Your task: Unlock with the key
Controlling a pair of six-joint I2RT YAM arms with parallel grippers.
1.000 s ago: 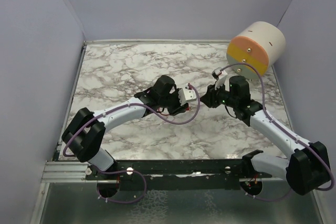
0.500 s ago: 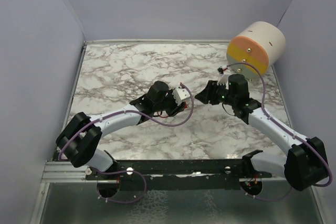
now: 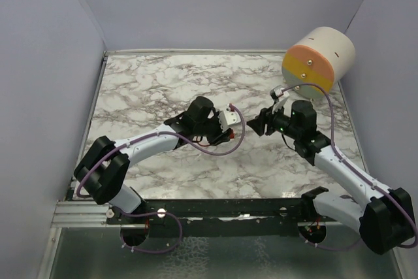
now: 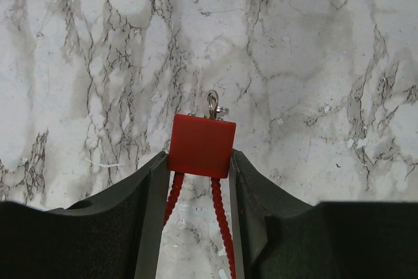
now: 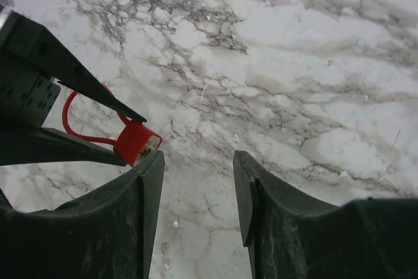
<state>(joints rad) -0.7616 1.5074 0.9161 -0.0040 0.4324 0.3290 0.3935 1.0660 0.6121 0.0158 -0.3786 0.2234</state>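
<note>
The top camera looks down and forward from high behind the arm bases (image 3: 124, 197) and takes in the whole table (image 3: 150, 89). Each wrist camera sits close, looking past its own fingers (image 4: 124, 220) at the marble, the left straight down and the right obliquely. All three views show the lock (image 4: 202, 145).

There are two arms, the left arm (image 3: 150, 142) and the right arm (image 3: 339, 164), and two grippers, the left gripper (image 4: 199, 161) and the right gripper (image 5: 198, 187). There is one red padlock (image 4: 202, 145) with one red cord loop (image 4: 223, 227), and one small metal piece (image 4: 213, 104) at its top edge. One cylindrical drum (image 3: 318, 60) and one marble table (image 3: 150, 83) complete the count.
</note>
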